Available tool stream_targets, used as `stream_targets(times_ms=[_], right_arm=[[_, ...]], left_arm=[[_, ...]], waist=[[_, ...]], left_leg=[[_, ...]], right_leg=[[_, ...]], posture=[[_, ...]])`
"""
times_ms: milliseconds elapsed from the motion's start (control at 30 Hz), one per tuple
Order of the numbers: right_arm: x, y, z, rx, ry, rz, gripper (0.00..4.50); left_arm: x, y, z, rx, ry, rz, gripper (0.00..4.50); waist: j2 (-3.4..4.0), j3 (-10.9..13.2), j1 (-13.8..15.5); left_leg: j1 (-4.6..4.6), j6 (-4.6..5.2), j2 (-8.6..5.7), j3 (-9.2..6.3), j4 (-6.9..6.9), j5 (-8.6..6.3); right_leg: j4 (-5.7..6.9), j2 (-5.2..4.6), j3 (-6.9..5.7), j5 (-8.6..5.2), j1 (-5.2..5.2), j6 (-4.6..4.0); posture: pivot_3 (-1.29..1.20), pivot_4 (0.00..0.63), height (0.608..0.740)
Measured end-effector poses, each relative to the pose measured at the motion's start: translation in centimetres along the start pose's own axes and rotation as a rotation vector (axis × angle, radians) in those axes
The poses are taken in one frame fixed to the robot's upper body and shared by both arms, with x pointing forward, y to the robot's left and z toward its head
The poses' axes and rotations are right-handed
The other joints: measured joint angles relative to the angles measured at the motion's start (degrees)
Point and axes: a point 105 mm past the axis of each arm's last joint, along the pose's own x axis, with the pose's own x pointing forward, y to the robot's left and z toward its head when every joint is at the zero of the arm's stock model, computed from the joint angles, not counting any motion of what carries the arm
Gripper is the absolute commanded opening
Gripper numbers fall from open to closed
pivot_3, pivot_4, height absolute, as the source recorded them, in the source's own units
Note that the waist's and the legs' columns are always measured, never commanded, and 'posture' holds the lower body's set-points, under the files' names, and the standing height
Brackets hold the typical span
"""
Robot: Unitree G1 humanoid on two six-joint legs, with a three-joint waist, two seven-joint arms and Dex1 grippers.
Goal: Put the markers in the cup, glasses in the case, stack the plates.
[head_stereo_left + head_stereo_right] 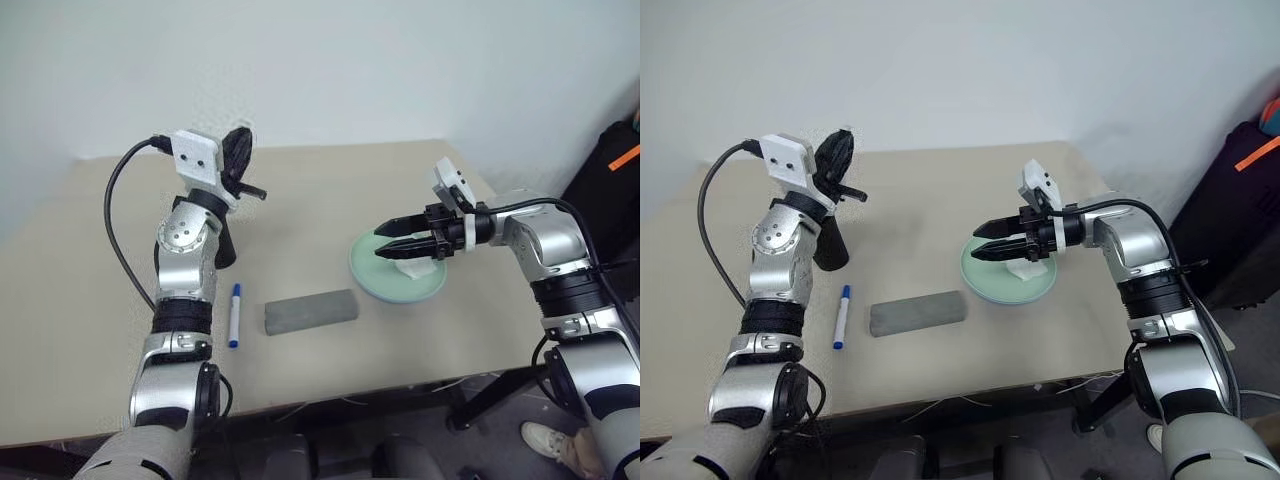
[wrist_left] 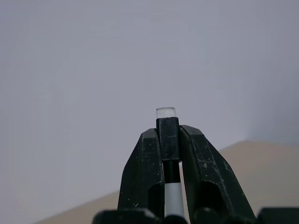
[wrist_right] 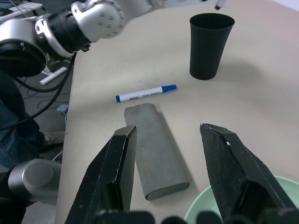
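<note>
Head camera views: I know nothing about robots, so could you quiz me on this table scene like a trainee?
1. True or false: the left gripper is shut on the white-barrelled, black-capped marker.
2. What colour is the round plastic plate below the open right gripper?
3. The white-barrelled, blue-capped marker lies: A) on the beige table beside the grey fabric case; B) in the right gripper; C) on the plate.

Key: 1 true; 2 pale mint green; 3 A.
</note>
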Motion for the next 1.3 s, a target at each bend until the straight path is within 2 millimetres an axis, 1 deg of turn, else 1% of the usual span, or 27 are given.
stream_targets(times_ms=[200,333,533,967,1100,1200,1300], right_arm=[[0.1,0.0,0.1,0.001,0.0,-0.003,2.34],[0.1,0.1,0.2,0.006,-0.002,-0.005,2.34],[0.1,0.1,0.3,0.011,-0.002,-0.011,2.34],[0.1,0.1,0.3,0.013,-0.002,-0.013,2.34],[0.1,0.1,0.3,0.013,-0.002,-0.013,2.34],[0.1,0.1,0.3,0.014,-0.001,-0.013,2.34],[0.1,0.1,0.3,0.014,-0.001,-0.013,2.34]], left_arm=[[-0.2,1.3,-1.6,0.035,0.022,0.048,0.11],[-1.0,2.9,-2.5,0.048,0.044,0.099,0.11],[-2.0,4.5,-3.4,0.069,0.079,0.144,0.11],[-2.6,5.6,-3.3,0.093,0.076,0.166,0.11],[-3.0,6.1,-3.6,0.093,0.086,0.185,0.11],[-3.5,6.9,-3.8,0.096,0.1,0.208,0.11],[-3.7,6.9,-4.1,0.096,0.107,0.21,0.11]], waist=[[0.0,0.0,0.0],[0.0,0.0,-0.1],[-0.01,0.0,-0.1],[-0.01,0.0,-0.1],[-0.01,0.0,-0.1],[-0.01,0.0,-0.1],[-0.02,0.0,-0.1]], left_leg=[[-0.02,0.0,0.0,0.01,-0.01,0.0],[-0.02,-0.01,0.0,0.0,-0.01,0.0],[-0.03,-0.02,0.0,0.0,-0.01,-0.01],[-0.03,-0.02,0.0,0.0,-0.03,-0.01],[-0.03,-0.02,0.0,0.0,-0.03,-0.01],[-0.03,-0.02,0.0,0.0,-0.04,-0.01],[-0.04,-0.02,0.0,0.0,-0.04,-0.01]], right_leg=[[0.0,0.0,-0.01,0.0,-0.03,0.0],[0.0,-0.01,-0.01,0.0,-0.03,0.0],[0.0,-0.02,-0.04,0.0,-0.04,0.0],[0.0,-0.03,-0.05,0.0,-0.06,0.0],[0.0,-0.03,-0.05,0.0,-0.07,0.0],[0.0,-0.03,-0.05,0.0,-0.08,0.0],[0.0,-0.03,-0.05,0.0,-0.07,0.0]], posture=[[0.0,0.0,0.74],[0.0,0.0,0.74],[0.0,0.0,0.74],[0.0,0.0,0.74],[0.0,0.0,0.74],[0.0,0.0,0.74],[0.0,0.0,0.74]])
